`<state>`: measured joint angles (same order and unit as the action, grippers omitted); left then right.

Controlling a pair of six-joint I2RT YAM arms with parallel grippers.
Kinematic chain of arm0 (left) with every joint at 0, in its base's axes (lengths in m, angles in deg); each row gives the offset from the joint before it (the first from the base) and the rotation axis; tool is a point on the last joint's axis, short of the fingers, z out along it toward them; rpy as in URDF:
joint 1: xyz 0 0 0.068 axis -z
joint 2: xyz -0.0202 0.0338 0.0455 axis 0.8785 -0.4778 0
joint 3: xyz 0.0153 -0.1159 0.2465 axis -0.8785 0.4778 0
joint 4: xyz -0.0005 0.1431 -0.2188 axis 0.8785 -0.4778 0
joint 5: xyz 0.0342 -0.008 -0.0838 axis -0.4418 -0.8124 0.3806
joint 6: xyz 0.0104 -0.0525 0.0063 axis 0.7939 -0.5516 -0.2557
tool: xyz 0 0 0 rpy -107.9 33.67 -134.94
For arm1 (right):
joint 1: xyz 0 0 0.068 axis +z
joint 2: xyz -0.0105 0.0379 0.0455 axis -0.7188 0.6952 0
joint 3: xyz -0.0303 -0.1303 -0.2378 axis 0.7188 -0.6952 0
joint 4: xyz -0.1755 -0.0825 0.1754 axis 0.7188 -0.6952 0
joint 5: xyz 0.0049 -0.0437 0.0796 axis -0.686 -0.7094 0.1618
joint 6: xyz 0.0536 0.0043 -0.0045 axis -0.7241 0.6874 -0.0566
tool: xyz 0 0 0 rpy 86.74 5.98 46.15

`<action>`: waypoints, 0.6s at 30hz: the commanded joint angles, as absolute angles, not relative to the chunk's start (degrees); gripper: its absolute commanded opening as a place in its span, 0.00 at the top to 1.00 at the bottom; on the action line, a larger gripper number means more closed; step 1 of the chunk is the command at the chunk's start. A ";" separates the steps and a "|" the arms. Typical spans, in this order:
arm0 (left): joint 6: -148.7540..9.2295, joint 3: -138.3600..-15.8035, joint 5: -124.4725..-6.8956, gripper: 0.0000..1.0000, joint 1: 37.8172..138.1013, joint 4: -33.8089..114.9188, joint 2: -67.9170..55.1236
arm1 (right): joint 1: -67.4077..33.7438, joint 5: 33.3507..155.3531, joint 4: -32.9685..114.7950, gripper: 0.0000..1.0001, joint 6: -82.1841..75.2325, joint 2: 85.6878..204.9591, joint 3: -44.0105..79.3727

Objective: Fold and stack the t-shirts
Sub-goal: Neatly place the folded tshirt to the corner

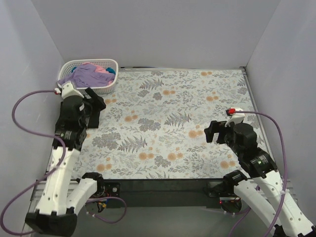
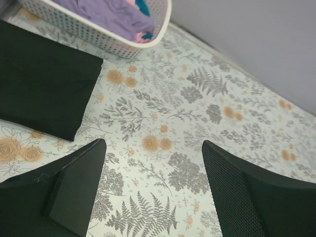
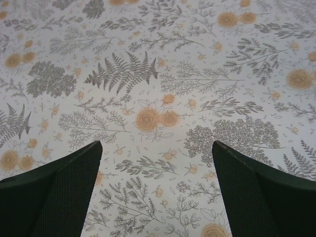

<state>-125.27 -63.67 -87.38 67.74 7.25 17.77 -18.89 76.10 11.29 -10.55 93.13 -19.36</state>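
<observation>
Jaws of left gripper (image 2: 153,144) stand wide apart, nothing between; right gripper (image 3: 155,143) the same, over floral table (image 3: 163,74). I see black t-shirt (image 2: 44,94) folded flat near left gripper, just beside white basket (image 2: 98,42) holding lavender, pink, teal tees (image 2: 108,12)

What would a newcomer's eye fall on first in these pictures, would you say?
The busy floral tablecloth fills the view, and the white lattice basket at its far left corner stands out, heaped with colourful t-shirts, purple on top. Just nearer than the basket lies a folded black t-shirt, the left gripper open beside it; the right gripper hangs open over bare cloth on the right.
</observation>
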 commanded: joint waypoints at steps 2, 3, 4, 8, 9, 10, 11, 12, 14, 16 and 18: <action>-124.36 -62.74 -84.92 0.22 68.23 -0.47 29.70 | -18.80 64.93 10.66 0.02 -12.22 87.02 -19.27; -124.89 -63.01 -85.89 0.22 68.23 -4.23 31.81 | -18.71 63.96 10.66 0.02 -12.13 84.31 -20.41; -125.41 -63.01 -86.86 0.22 68.23 -5.74 32.70 | -18.80 61.77 10.75 0.02 -12.48 82.80 -21.12; -127.00 -61.87 -90.20 0.22 68.23 -11.38 36.83 | -18.80 56.22 11.54 0.02 -12.74 76.21 -23.67; -127.78 -60.91 -91.51 0.21 68.31 -12.08 37.62 | -18.80 55.60 11.80 0.02 -12.66 74.02 -23.94; -127.97 -60.55 -92.05 0.21 68.32 -11.74 38.42 | -18.80 55.60 11.98 0.02 -12.57 73.13 -24.11; -128.32 -60.90 -92.49 0.21 68.32 -12.17 38.60 | -18.71 55.86 12.24 0.02 -12.40 72.34 -24.20; -128.58 -60.29 -92.49 0.21 68.32 -11.22 39.03 | -18.80 56.21 12.59 0.02 -12.39 71.11 -24.38; -129.19 -60.11 -92.58 0.21 68.32 -10.68 39.39 | -18.71 57.18 12.59 0.02 -12.39 70.22 -24.82; -130.60 -59.23 -91.35 0.21 68.32 -9.98 39.65 | -18.80 57.18 12.77 0.02 -12.48 69.96 -24.99; -130.96 -58.88 -90.30 0.21 68.32 -9.37 39.57 | -18.80 57.27 12.68 0.02 -12.48 69.96 -24.99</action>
